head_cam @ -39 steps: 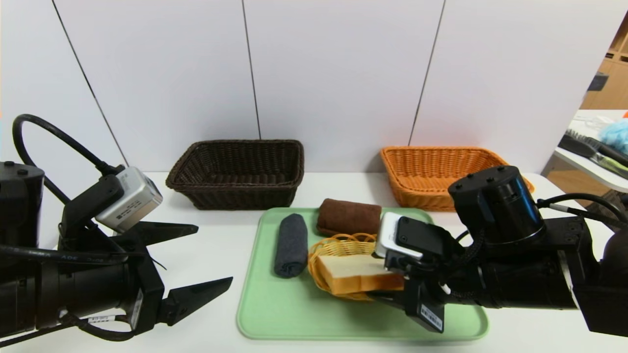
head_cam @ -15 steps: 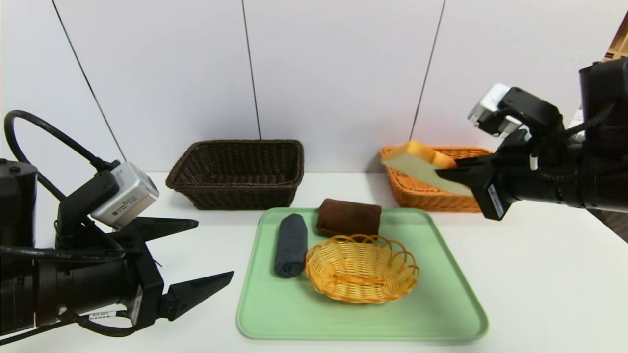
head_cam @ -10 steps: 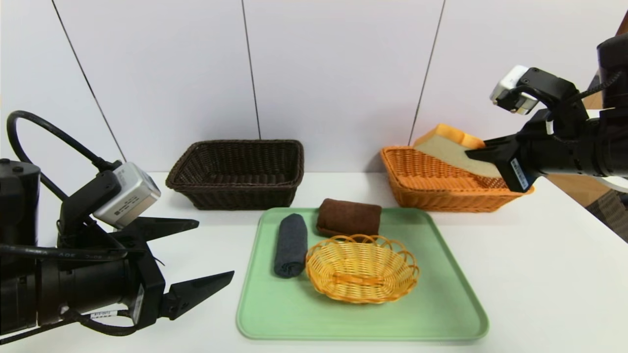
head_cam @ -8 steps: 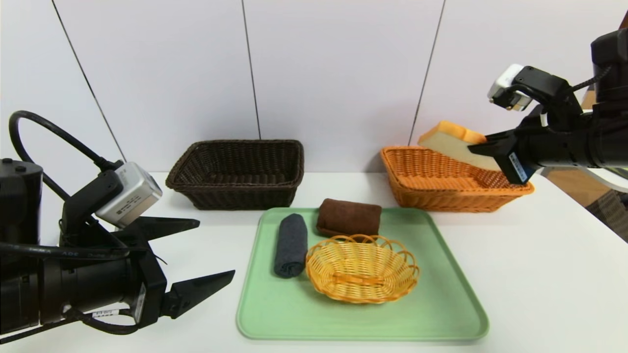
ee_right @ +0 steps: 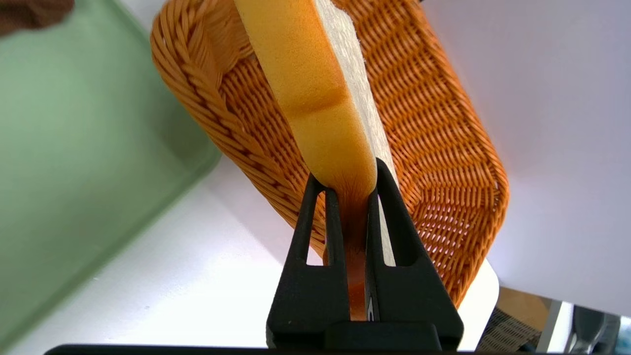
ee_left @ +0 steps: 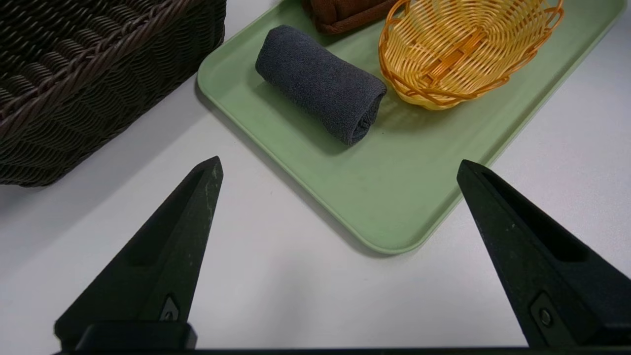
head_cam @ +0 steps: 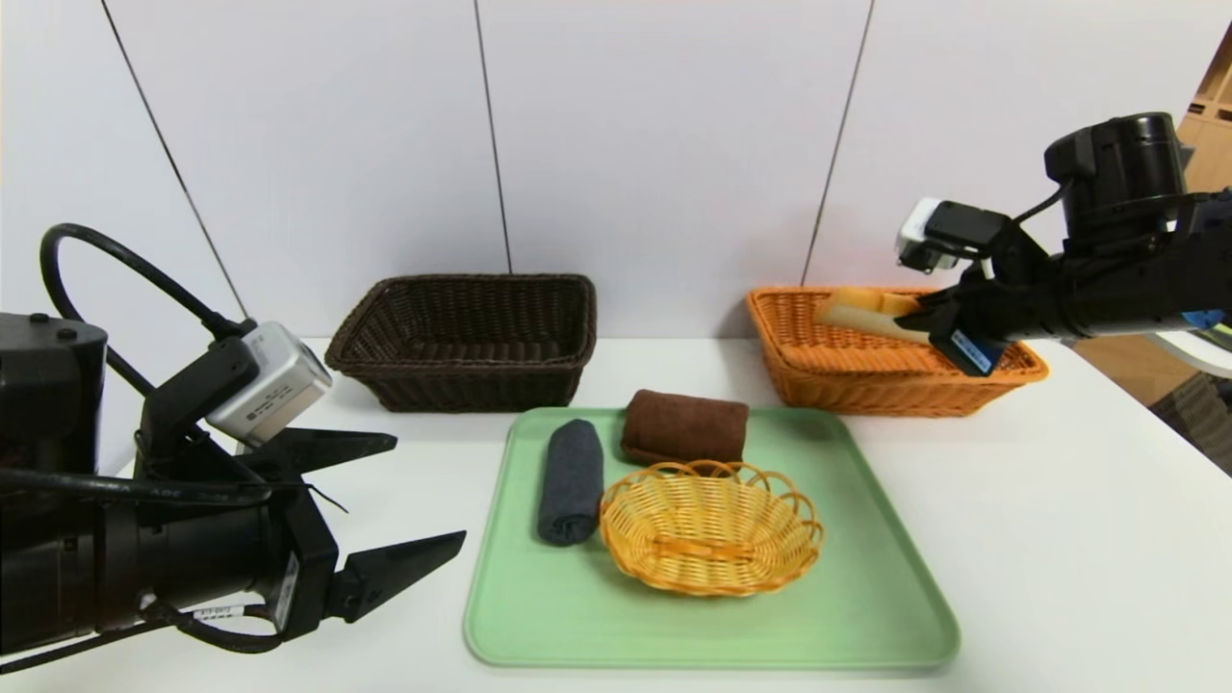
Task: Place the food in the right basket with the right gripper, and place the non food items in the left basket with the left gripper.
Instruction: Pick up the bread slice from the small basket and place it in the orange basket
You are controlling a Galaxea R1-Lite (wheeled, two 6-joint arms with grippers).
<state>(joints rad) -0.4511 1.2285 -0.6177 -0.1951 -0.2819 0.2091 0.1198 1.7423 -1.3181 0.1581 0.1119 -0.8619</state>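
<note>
Right end effector (ee_right: 345,182) is pinching the bread slice (ee_right: 315,93), now lowering it from above the orange basket (head_cam: 866,377) toward its interior; base contact is remaining unclear. Left end effector (ee_left: 340,165) is waiting spread beside the green tray (head_cam: 712,635), so food placement is apparently nearing release.

The head view looks forward and down from above the table (head_cam: 1039,539), far enough back to show both large baskets and both arms. The left wrist view looks down (much closer) past its end effector (ee_left: 340,165) at the green tray (ee_left: 389,197). The right wrist view peers down, closer still, over the orange basket (ee_right: 443,143). Both wrist views share the tray and part of the brown cloth (ee_left: 345,12) with the head view.
</note>
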